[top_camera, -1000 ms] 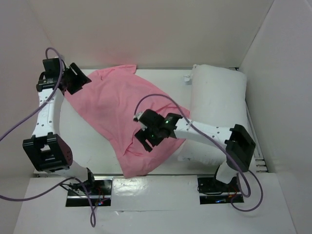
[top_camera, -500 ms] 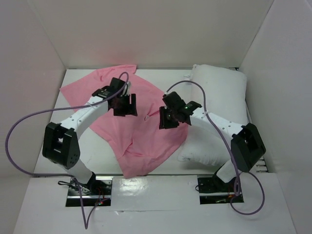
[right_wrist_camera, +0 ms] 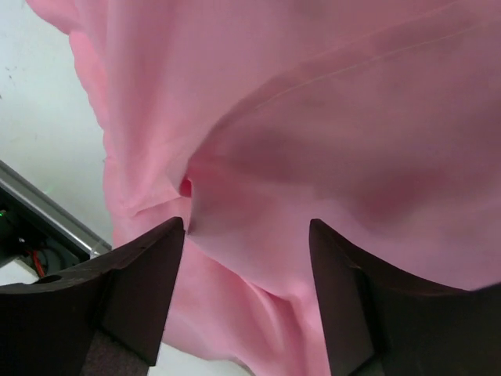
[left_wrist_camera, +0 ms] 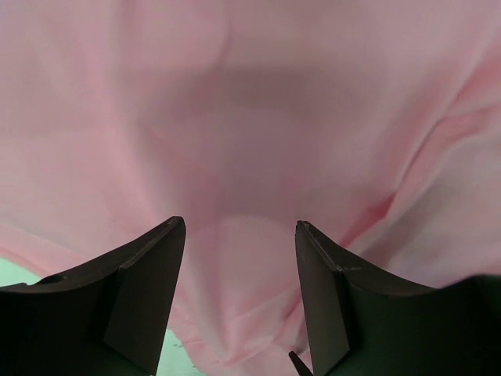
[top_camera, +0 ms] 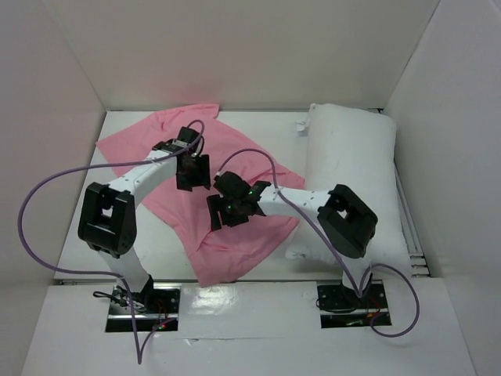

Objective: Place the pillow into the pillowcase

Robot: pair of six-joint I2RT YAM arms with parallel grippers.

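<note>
Pillowcase [top_camera: 235, 249] lies rumpled at centre-left of the surface [top_camera: 266, 133]; pillow [top_camera: 352, 153] sits along the right. Left claw [left_wrist_camera: 239, 225] and right claw [right_wrist_camera: 246, 223] hang open over pink cloth, empty. Cloth judged thin, limp, slippery: pinch its open edge.

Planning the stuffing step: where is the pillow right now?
Top view: the pillow lies along the table's right side, its left edge beside the pillowcase, the right arm crossing over it.

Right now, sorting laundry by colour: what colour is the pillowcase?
The pillowcase is plain pink; the top view shows it best.
</note>
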